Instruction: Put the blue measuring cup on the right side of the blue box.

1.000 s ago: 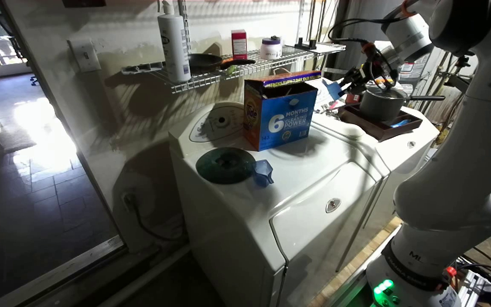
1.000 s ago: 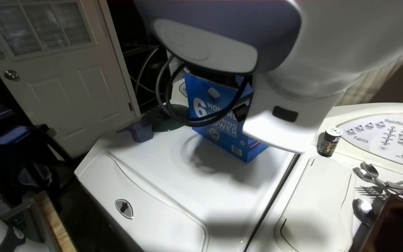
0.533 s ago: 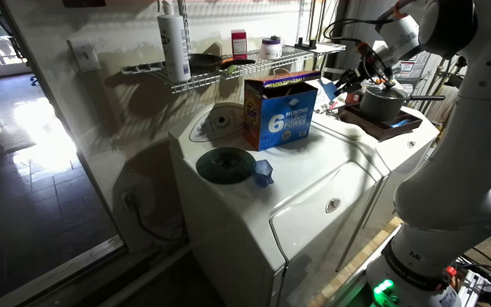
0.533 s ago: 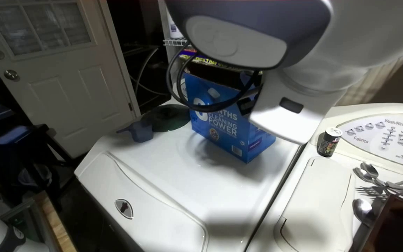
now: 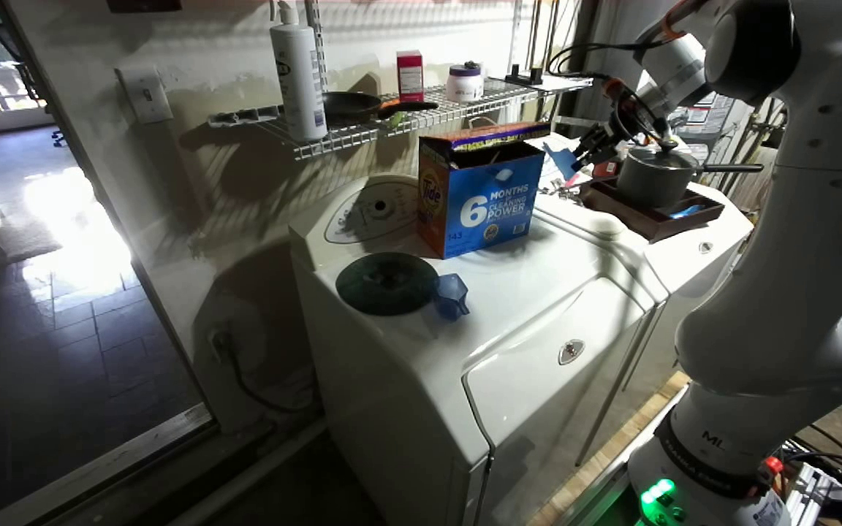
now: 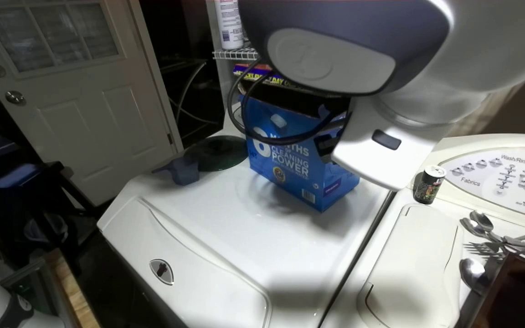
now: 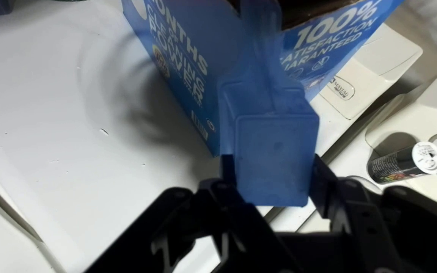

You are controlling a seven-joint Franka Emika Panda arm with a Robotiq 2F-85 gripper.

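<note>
Gripper [image 7: 273, 170] clamped on the blue measuring cup [image 7: 277, 151], held aloft near the blue box [image 5: 494, 197]; contact cannot be determined. Box stands upright towards the rear edge of the tabletop [image 5: 509, 292]. By the left edge, in an exterior view: dark round dish [image 5: 384, 292], second blue cup [image 5: 452, 294] at its rim.

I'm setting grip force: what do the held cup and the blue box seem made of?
Held cup: probably plastic, smooth, low sheen, judging by its even blue and moulded edges. Blue box: apparently cardboard, smooth printed faces; brown edges show at its top.
</note>
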